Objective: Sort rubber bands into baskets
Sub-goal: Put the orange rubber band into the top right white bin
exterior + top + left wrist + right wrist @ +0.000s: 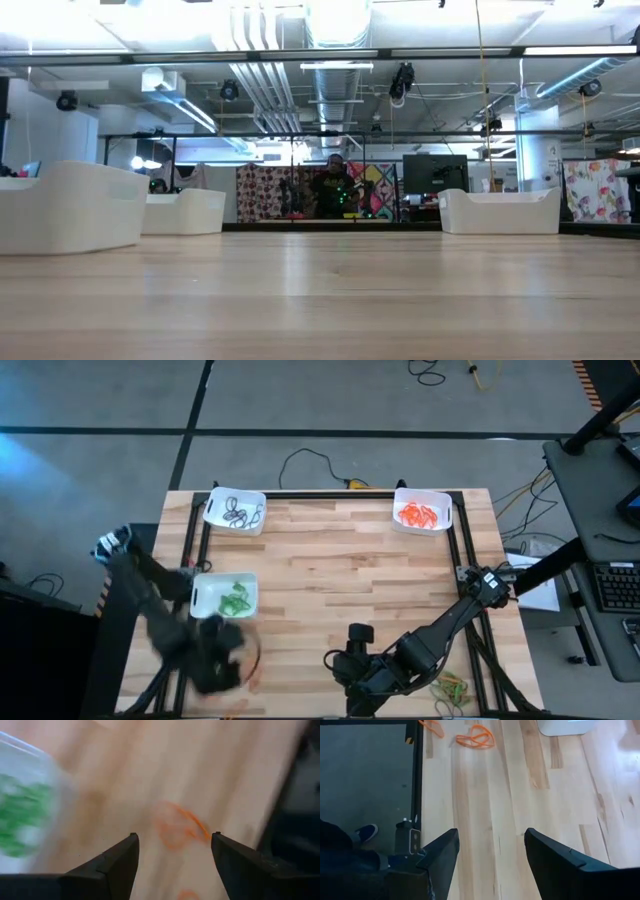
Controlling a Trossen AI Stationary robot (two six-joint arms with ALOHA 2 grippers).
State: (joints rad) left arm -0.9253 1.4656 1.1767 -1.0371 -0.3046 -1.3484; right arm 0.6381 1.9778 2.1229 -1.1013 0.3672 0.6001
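Three white baskets stand on the wooden table: one with dark bands at the far left, one with orange bands at the far right, and one with green bands at the left. My left gripper is open and empty over an orange rubber band lying flat on the table, near the green basket; in the high view it is at the near left. My right gripper is open and empty over bare wood near the table's near edge.
Loose bands lie at the near right corner. Two orange bands lie on the wood ahead of my right gripper, by a basket corner. A black frame rail edges the table. The middle of the table is bare wood.
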